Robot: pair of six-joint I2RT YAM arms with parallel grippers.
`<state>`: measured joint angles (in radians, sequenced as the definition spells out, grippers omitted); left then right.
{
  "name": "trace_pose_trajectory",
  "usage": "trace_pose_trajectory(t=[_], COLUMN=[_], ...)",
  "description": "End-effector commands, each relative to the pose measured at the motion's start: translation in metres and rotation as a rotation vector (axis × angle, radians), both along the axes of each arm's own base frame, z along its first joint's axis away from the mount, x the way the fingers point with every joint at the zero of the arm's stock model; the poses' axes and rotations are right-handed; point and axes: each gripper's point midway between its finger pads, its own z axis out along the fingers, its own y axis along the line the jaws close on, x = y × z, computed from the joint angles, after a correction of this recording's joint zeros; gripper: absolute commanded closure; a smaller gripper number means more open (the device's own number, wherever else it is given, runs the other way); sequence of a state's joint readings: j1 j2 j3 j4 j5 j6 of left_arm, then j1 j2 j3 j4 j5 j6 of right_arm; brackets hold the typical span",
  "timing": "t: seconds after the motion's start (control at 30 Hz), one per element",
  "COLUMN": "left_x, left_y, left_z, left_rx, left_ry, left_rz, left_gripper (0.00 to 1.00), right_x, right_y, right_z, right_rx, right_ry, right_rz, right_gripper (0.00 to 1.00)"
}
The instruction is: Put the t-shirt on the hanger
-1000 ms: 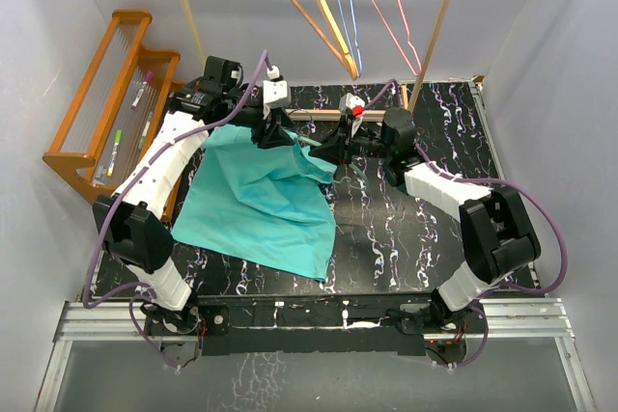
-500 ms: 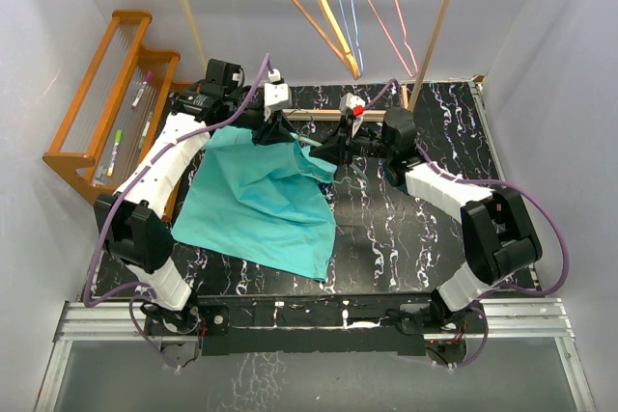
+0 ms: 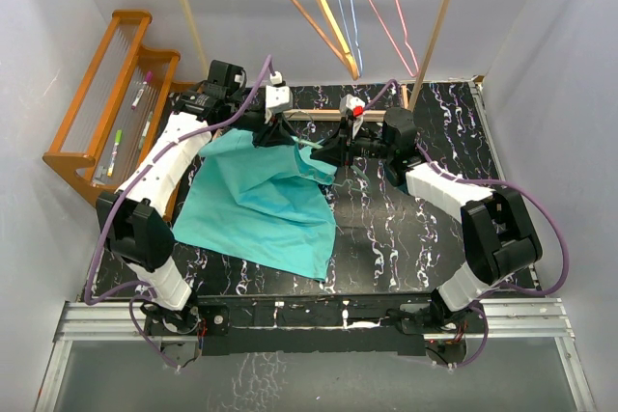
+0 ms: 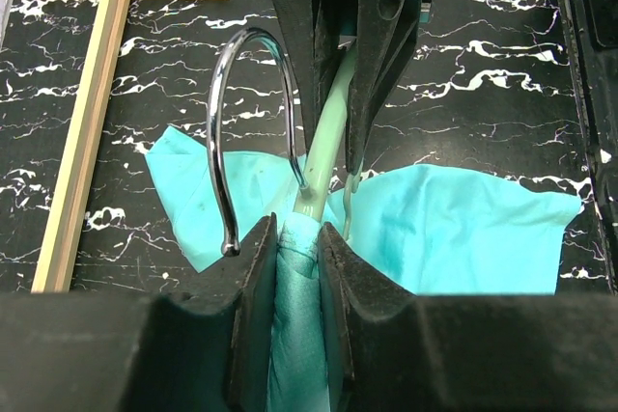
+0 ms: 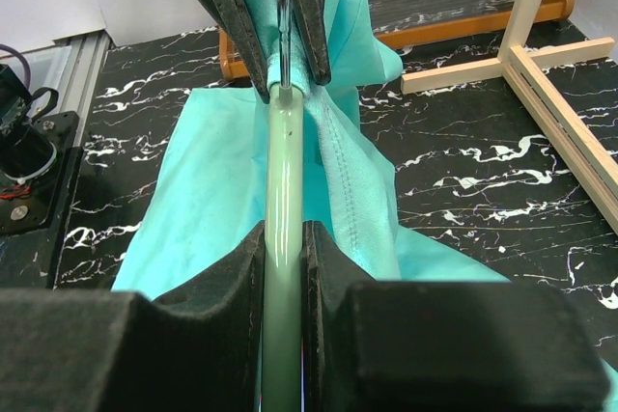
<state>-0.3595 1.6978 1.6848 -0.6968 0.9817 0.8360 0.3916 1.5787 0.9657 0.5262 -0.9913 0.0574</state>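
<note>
The t-shirt (image 3: 256, 202) lies mostly spread on the left half of the table (image 3: 415, 229). Its far edge is lifted and gathered where the two grippers meet at the far middle. The left gripper (image 4: 297, 243) has its fingers pinched almost together on a bunched fold of the teal cloth, probably the neck opening, just where the hanger (image 4: 323, 147) enters it. The chrome hook (image 4: 224, 132) curls out to the left of that pinch, clear of the cloth. The right gripper (image 5: 283, 248) faces the left one, its fingers clamped tight on the pale green bar of the hanger. In the right wrist view, cloth drapes along both sides of that bar.

The shirt looks soft, light and limp, so it will likely sag and slide wherever nothing holds it. A stitched seam or the collar edge seems the firmest place to pinch, since loose cloth would simply stretch away. The hanger looks stiff, slim and smooth. It is probably slippery and apt to twist in a grasp, so the straight bar close to the neck appears the soundest hold. How far the hanger's shoulders reach inside the shirt is hidden by the cloth.
</note>
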Motion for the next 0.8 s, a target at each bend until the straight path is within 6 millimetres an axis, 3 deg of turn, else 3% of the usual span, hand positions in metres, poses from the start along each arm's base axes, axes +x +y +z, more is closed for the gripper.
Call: trace_pose_trajectory(t=[0.0,0.4,0.5,0.63,0.77], left_x=[-0.014,-0.024,-0.029,-0.032,-0.035], left_y=[-0.012,-0.021,-0.021,-0.018,-0.01], left_z=[0.003,-0.001,-0.002,0.0,0.002], left_rx=[-0.012,0.006,0.011,0.028,0.063], left_ry=[0.028,0.059,0.071,0.058,-0.005], left_rz=[-0.054,-0.091,-0.113,-0.136,-0.149], left_gripper=[0.95,0.91,1.0,1.0,1.0], right_x=[-0.001,-0.002,-0.002,0.003,0.007], right_y=[0.005,0.009,0.01,0.01,0.011], right_z=[0.056,0.057,0.057,0.054,0.045], right_rx=[0.078,0.071,0.071,0.061,0.038], right_ry=[-0.184,-0.192,-0.194,-0.178,-0.14], right_rz=[0.012,0.034,0.035,0.016,0.01], right_gripper=[0.92,0.92,0.92,0.92,0.85])
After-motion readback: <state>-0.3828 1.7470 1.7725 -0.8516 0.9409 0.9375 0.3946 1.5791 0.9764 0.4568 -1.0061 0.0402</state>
